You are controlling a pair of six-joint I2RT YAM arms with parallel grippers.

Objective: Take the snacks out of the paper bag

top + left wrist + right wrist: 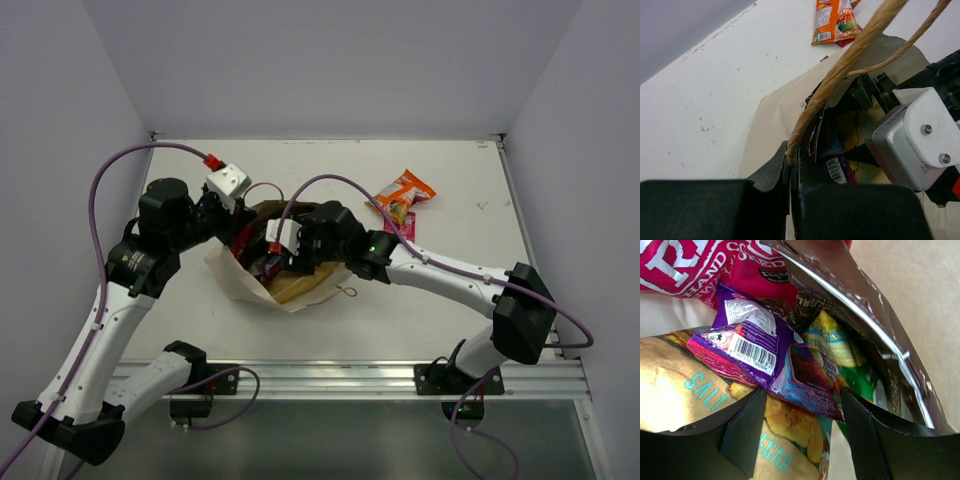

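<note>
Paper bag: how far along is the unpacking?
Done: one orange packet and one pink packet lie out on the table. In hand: left gripper shut on the cord handle; right gripper open inside the paper bag, over the purple packet. Left: it, the green packet, the magenta packet and the tan chip bag, all inside.

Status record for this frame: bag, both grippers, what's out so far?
paper bag: standing on the table, mouth open, snacks inside
left gripper: shut on the bag's cord handle
right gripper: inside the bag, fingers open astride the purple packet
out of bag: orange packet and pink packet, on the table beyond the bag
</note>
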